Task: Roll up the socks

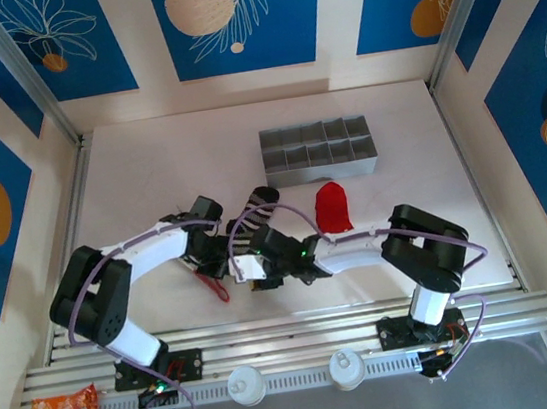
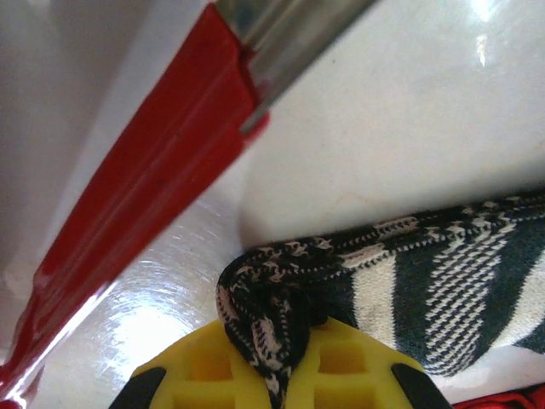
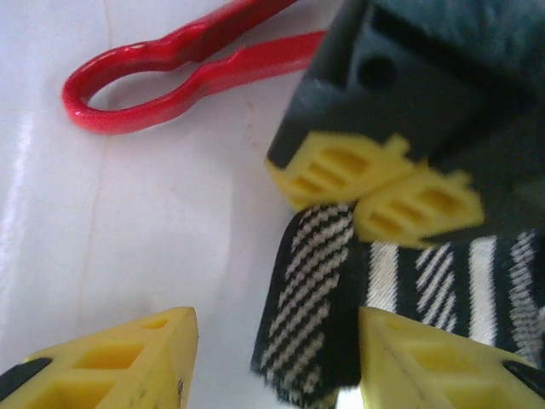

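On the table (image 1: 148, 171), near the grey divided tray (image 1: 319, 151), the striped sock (image 1: 256, 205) is laid with its long axis running from the grippers toward the tray; its near end is pinched by the left gripper (image 2: 289, 362) and straddled by the spread, apparently unclamped right gripper (image 3: 272, 358); the red sock (image 1: 331, 207) is noted just right, the tongs (image 3: 170, 64) just left

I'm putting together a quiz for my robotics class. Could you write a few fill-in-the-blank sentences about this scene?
1. The left gripper is shut on the sock patterned with ___.
2. The right gripper has its jaws ___, one on each side of that sock's end.
3. The tongs lying on the table are coloured ___.
Missing words: stripes; open; red.
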Robot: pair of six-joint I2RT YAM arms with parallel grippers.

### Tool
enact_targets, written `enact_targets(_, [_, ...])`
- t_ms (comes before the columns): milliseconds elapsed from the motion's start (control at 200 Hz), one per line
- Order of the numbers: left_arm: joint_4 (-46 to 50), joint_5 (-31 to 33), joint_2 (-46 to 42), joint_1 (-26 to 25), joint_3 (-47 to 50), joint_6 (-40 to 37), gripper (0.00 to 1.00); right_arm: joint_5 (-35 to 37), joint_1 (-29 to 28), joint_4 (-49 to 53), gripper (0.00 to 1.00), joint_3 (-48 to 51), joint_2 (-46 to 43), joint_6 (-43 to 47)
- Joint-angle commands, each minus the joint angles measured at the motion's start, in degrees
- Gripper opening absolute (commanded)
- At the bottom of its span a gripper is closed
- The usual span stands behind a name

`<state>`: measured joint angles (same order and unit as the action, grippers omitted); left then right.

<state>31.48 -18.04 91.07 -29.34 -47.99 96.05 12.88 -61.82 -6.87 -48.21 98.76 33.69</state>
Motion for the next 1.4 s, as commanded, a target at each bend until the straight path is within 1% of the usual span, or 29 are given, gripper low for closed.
enact_targets(0, [6.82, 1.98, 3.07, 0.97, 0.39, -1.81, 0.0, 9.05, -1.66, -4.77, 0.5, -1.01, 2.49, 6.94])
enact_targets(120, [7.68, 2.46, 3.63, 1.44, -0.5, -2.53, 0.0, 14.35, -3.19, -7.03, 0.5, -1.0, 3.33, 8.55])
enact_targets(235, [8.3, 2.31, 4.12, 1.9, -1.26, -3.54, 0.0, 13.21, -4.43, -6.18, 0.51, 0.11, 2.23, 9.73])
enact_targets(300, [8.33, 2.31, 4.35, 2.0, -1.54, -3.86, 0.0, 12.96, -5.04, -6.12, 0.49, 0.39, 2.73, 10.27])
enact_targets(380, [8.15, 1.97, 4.63, 2.01, -1.88, -4.19, 0.0, 11.94, -4.91, -4.79, 0.41, -0.59, 3.5, 8.91])
enact_targets(445, [8.07, 1.86, 4.69, 2.07, -2.15, -4.45, 0.0, 11.05, -4.5, -1.9, 0.29, -2.6, 4.73, 6.66])
enact_targets(500, [7.82, 1.62, 4.62, 2.1, -2.23, -4.46, 0.0, 11.1, -3.87, 0.45, 0.23, -4.52, 6.11, 3.78])
enact_targets(550, [7.8, 1.56, 4.35, 2.16, -2.41, -4.47, 0.0, 10.52, -3.12, 3.0, 0.13, -5.85, 7.03, 0.72])
enact_targets(625, [7.89, 1.35, 3.61, 2.14, -2.72, -4.7, 0.0, 6.55, -1.68, 7.73, 0.0, -7.35, 7.9, -3.52])
enact_targets(660, [7.89, 1.35, 3.01, 2.1, -2.81, -4.72, 0.0, 4.16, -0.8, 9.35, 0.0, -7.59, 7.91, -6.0])
enact_targets(700, [7.8, 1.83, 2.02, 2.12, -3.05, -4.99, 0.0, -1.53, 0.73, 12.26, 0.0, -8.13, 7.56, -8.83])
enact_targets(780, [8.25, 4.16, -0.98, 2.14, -4.01, -6.02, 0.19, -12.39, 4.08, 15.97, 0.0, -8.99, 7.14, -14.55])
enact_targets(830, [7.68, 5.59, -3.3, 2.11, -4.31, -6.44, 0.32, -20.53, 6.47, 17.82, 0.0, -9.55, 7.29, -17.71])
enact_targets(895, [7.09, 6.62, -6.12, 2.1, -4.08, -6.49, 0.45, -27.75, 9.03, 19.9, 0.0, -10.81, 8.44, -20.85])
enact_targets(940, [6.01, 7.02, -7.88, 2.16, -3.68, -6.93, 0.54, -31.52, 10.28, 21.65, 0.0, -12.07, 9.73, -22.11])
enact_targets(990, [5.67, 7.2, -9.36, 2.07, -3.32, -7.19, 0.59, -34.82, 11.29, 23.87, 0.0, -13.95, 11.48, -23.3])
enact_targets(1075, [3.49, 7.1, -11.76, 1.87, -1.46, -7.28, 0.61, -38.43, 13.17, 27.04, 0.0, -17.32, 14.6, -25.75])
enact_targets(1140, [1.57, 6.76, -13.27, 1.45, 0.54, -6.37, 0.57, -40.08, 14.4, 28.67, 0.0, -19.16, 16.5, -27.16])
enact_targets(1235, [0.52, 5.68, -13.94, 0.72, 2.64, -5.0, 0.51, -40.16, 15.3, 30.64, 0.0, -20.98, 18.35, -27.94])
enact_targets(1396, [1.63, 7.49, -17.07, 0.01, 4.8, -3.75, 0.5, -38.4, 15.67, 33.72, 0.0, -22.98, 20.48, -27.36])
